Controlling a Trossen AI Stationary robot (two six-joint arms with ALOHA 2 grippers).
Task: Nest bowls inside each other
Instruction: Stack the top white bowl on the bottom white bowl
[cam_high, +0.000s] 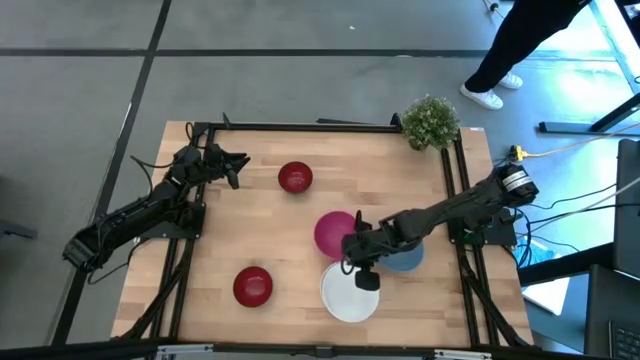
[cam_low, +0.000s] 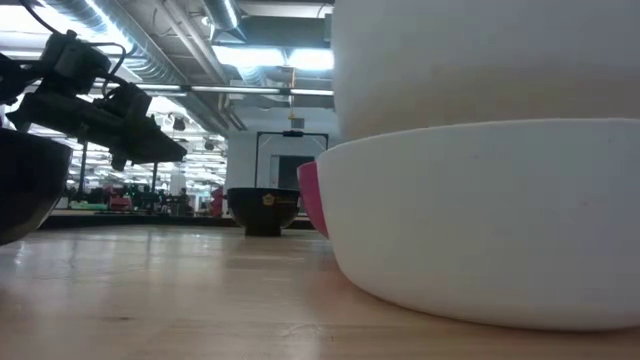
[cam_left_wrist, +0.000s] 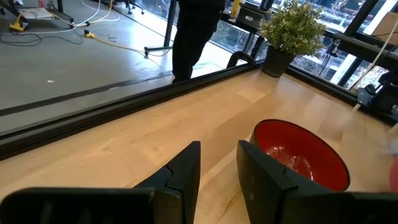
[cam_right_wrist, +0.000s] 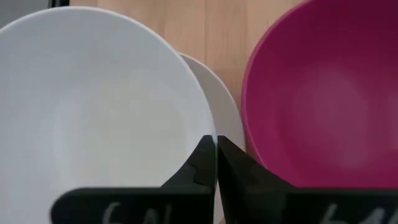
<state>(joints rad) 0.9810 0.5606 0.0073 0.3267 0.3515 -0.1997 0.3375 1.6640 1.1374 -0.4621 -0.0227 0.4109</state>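
Observation:
My right gripper (cam_high: 364, 276) (cam_right_wrist: 216, 140) is shut on a white bowl (cam_right_wrist: 106, 106) (cam_low: 480, 60), holding it inside a second white bowl (cam_right_wrist: 229, 115) (cam_low: 480, 220) that rests on the table near the near edge (cam_high: 345, 298). The magenta-pink bowl (cam_high: 333, 231) (cam_right_wrist: 323, 93) stands close beside them, toward the far side. The blue bowl (cam_high: 405, 258) sits under my right arm. One dark red bowl (cam_high: 295, 177) (cam_left_wrist: 298, 155) lies just ahead of my open left gripper (cam_high: 228, 165) (cam_left_wrist: 217, 165). The other dark red bowl (cam_high: 252, 286) stands near the near edge. My right gripper holds the upper white bowl by its rim (cam_right_wrist: 211, 134), on the side toward the magenta bowl. The rim is pinched with one finger inside the bowl and one outside. The fingers slant down from the table's right. The bowl is lowered, roughly level, into the lower white bowl.
A small green potted plant (cam_high: 431, 121) stands at the far right corner. A person (cam_high: 520, 45) stands beyond the table's far right edge. Bare wood lies at the table's middle (cam_high: 270, 230), between the two dark red bowls.

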